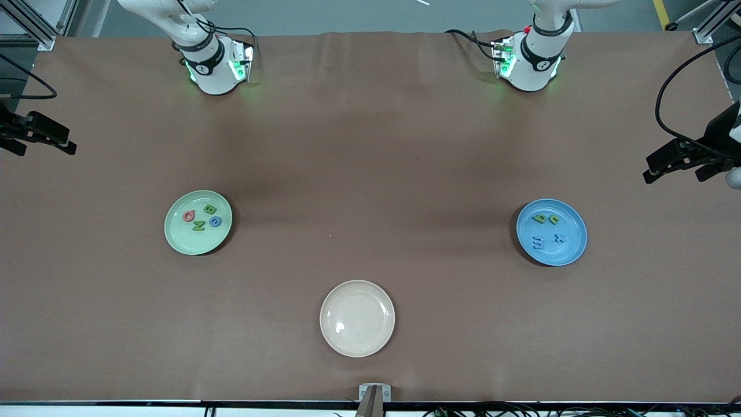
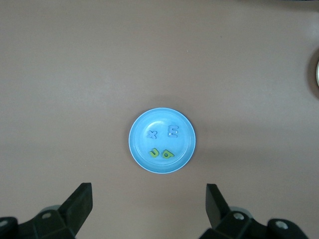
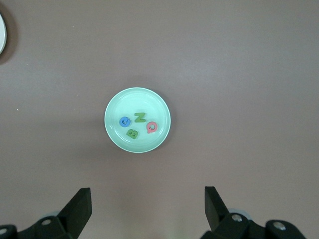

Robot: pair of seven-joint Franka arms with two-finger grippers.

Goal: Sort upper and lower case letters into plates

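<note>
The mint green plate (image 1: 188, 240) lies toward the right arm's end and holds the capitals: green B (image 1: 209, 209), pink-red Q (image 1: 189, 216), green N (image 1: 198, 225) and blue G (image 1: 215, 221). The blue plate (image 1: 558, 252) lies toward the left arm's end and holds two small green letters (image 1: 541, 218) (image 1: 554, 219), a blue x (image 1: 559, 237) and a blue E (image 1: 538, 242). My left gripper (image 2: 148, 201) hangs open and empty high over the blue plate (image 2: 162, 114). My right gripper (image 3: 148, 204) hangs open and empty high over the mint plate (image 3: 137, 97). Both grippers show in the front view.
An empty cream-beige plate (image 1: 357, 318) sits mid-table, nearer the front camera than the other two plates. My black grippers jut in at both table ends (image 1: 37, 134) (image 1: 689, 156). Brown cloth covers the whole table.
</note>
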